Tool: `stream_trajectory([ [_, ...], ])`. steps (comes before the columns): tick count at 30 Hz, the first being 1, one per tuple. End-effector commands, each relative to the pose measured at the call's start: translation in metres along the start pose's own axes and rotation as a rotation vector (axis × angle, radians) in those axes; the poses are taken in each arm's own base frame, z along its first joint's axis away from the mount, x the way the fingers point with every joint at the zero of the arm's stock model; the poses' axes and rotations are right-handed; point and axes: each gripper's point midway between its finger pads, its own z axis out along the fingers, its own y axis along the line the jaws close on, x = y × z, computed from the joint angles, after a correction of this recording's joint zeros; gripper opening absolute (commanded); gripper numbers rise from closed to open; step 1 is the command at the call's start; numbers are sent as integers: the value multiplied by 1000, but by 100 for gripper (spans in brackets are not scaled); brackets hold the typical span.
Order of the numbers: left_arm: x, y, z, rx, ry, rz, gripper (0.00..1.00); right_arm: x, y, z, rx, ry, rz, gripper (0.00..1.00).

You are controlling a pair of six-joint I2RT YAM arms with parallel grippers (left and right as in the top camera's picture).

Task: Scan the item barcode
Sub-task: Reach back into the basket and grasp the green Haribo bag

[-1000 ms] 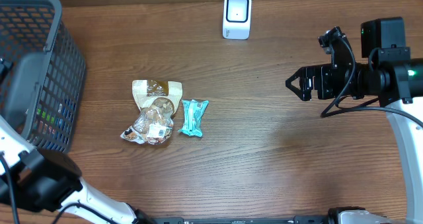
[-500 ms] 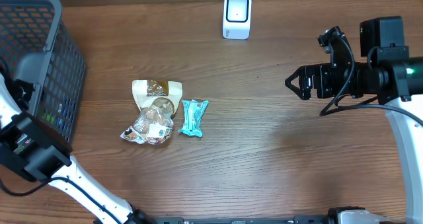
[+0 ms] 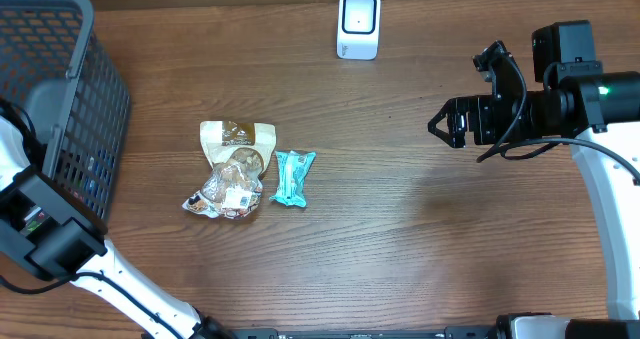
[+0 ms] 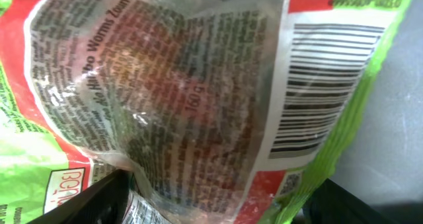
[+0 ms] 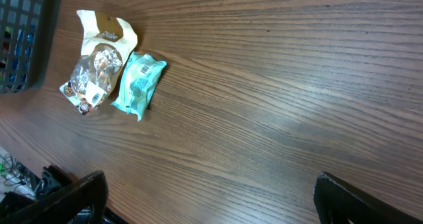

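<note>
A green and red gummy bag (image 4: 198, 85) fills the left wrist view, its clear back panel and barcode (image 4: 324, 85) facing the camera. My left gripper (image 4: 218, 204) is down in the grey basket (image 3: 60, 109), hidden from overhead, with the bag's lower end between both closing fingers. The white scanner (image 3: 358, 24) stands at the table's back edge. At the right my right gripper (image 3: 440, 124) hovers open over bare wood with nothing between its fingers (image 5: 73, 197).
A tan snack bag (image 3: 232, 169) and a teal packet (image 3: 292, 177) lie side by side left of the table's centre. Both also show in the right wrist view, snack bag (image 5: 99, 62) and packet (image 5: 137, 84). The basket takes up the left edge.
My left arm has moved down into the basket. The right arm has drifted slightly up and left, still open. The packets on the table have not moved.
</note>
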Motion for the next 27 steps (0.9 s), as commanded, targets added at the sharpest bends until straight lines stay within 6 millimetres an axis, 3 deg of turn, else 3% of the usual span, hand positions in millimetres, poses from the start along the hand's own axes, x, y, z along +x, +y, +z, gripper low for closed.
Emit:
stream_trajectory([
  [1, 13, 11, 37, -42, 65, -20, 72, -9, 4, -6, 3, -36, -23, 100],
  [3, 13, 5, 38, -11, 65, -7, 48, -11, 4, -7, 4, -43, -28, 100],
  [5, 12, -2, 34, 20, 66, 13, 4, -12, 4, -7, 4, -49, -31, 100],
  [9, 7, -12, 14, 63, 57, 29, 4, -12, 4, -7, 4, -49, -31, 100],
  [12, -2, -25, -17, 130, 33, 56, 4, -13, 4, -7, 4, -50, -31, 100],
  [14, -11, -30, -49, 166, -6, 65, 4, -12, 4, -7, 4, -49, -31, 100],
  [18, -20, -39, -134, 285, -127, 91, 4, -12, 4, -7, 3, -49, -30, 100],
  [19, -18, -43, -177, 358, -197, 122, 5, -12, 4, -7, 3, -49, -29, 100],
  [21, -12, -39, -223, 417, -284, 137, 4, -12, 4, -7, 3, -48, -26, 100],
  [27, 39, -11, -358, 582, -566, 177, 4, -10, 5, -6, -1, -39, -21, 100],
])
